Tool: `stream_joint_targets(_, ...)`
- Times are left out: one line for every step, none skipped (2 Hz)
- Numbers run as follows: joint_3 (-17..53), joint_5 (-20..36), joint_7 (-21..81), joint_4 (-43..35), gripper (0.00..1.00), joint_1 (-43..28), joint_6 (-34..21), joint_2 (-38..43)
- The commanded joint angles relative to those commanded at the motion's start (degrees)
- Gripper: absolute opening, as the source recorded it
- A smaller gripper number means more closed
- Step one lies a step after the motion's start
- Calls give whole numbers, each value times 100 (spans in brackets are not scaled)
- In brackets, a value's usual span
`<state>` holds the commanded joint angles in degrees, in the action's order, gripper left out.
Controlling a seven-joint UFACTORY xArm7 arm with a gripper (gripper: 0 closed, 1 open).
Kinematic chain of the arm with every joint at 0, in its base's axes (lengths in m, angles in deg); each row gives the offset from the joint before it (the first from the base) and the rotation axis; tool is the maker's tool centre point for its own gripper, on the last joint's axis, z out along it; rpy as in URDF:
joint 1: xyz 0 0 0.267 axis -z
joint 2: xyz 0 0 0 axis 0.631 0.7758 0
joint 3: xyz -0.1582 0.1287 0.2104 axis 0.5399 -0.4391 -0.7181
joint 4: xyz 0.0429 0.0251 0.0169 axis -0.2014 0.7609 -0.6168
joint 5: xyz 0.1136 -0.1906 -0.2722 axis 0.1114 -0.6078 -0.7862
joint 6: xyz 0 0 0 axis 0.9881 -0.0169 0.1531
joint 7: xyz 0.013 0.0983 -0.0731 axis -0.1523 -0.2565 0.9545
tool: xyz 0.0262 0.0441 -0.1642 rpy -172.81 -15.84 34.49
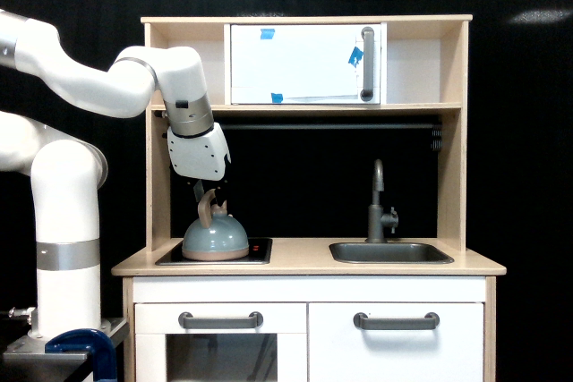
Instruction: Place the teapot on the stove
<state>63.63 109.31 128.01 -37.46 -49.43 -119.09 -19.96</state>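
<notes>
**Friend:** What do you see, from big to small?

**Me:** First the toy kitchen, with its wooden tabletop [385,265]. On the exterior view's left side of it lies the stove [258,249], flat and black. On the other side is the grey sink [390,252]. They are well apart.

**Friend:** And the teapot?

**Me:** The teapot [215,238] sits on the stove. Its tan bottom rim looks flat on the black part, and it stands upright.

**Friend:** Where is your claw?

**Me:** My claw [210,195] is right above the teapot, pointing down. The tips are at the tan handle [207,210] that sticks up from the top.

**Friend:** Are you pinching the handle?

**Me:** I cannot tell. The tips are dark and small, and the handle hides part of them. They may be holding it or just next to it.

**Friend:** So which way do you go?

**Me:** The teapot is straight below me, so I think I should let go if I am holding, then go straight up. If I slide sideways, I might tip it.
</notes>
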Motion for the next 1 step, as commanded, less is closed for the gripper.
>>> stream_joint_targets(650, -752, -396, -1120, 100, 8, -931, 135)
